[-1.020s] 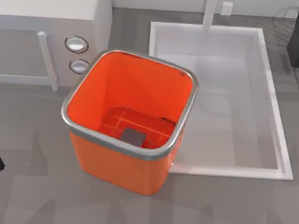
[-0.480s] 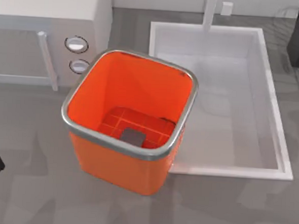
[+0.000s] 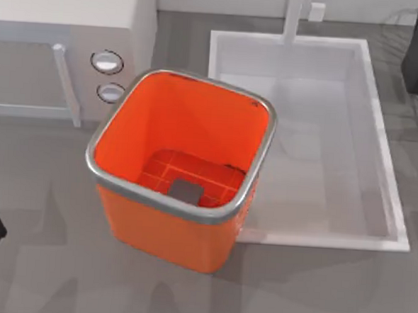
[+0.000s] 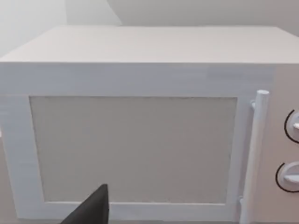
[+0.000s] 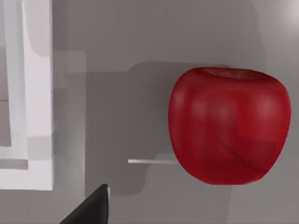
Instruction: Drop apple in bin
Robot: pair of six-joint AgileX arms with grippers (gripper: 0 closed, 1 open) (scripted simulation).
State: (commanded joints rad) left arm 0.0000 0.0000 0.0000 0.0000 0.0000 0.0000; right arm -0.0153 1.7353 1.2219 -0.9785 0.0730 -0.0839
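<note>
The small, round, glossy red apple (image 5: 229, 125) lies on the grey tabletop (image 5: 154, 46) in the right wrist view, close under that camera and casting a soft shadow, with the pale rim of the white rectangular sink basin (image 5: 35, 93) just beside it. The nearness suggests the right arm is lining up over the fruit for a pick. One dark fingertip (image 5: 91, 207) of its gripper pokes into the frame, apart from the apple; whether the jaws are spread or pressed together cannot be told.

From above, the large bright orange square plastic bin (image 3: 172, 229) stands at the middle of the table, its silver metal rim (image 3: 160, 202) rounded at the corners and its gridded floor carrying a grey square (image 3: 185, 191). Its mouth is wide and open upward, an easy target for a smooth fruit that will roll. The sink basin (image 3: 388, 189) sits at about 3 o'clock from the bin, touching or nearly so.

A white boxy microwave (image 3: 61, 20) with two round dials lies at about 10 o'clock from the bin. The left arm's wrist camera faces the microwave's flat matte door (image 4: 133, 149) and slim bar handle (image 4: 254, 154); that arm looks idle, one fingertip (image 4: 93, 210) showing, its jaw state also unclear.
</note>
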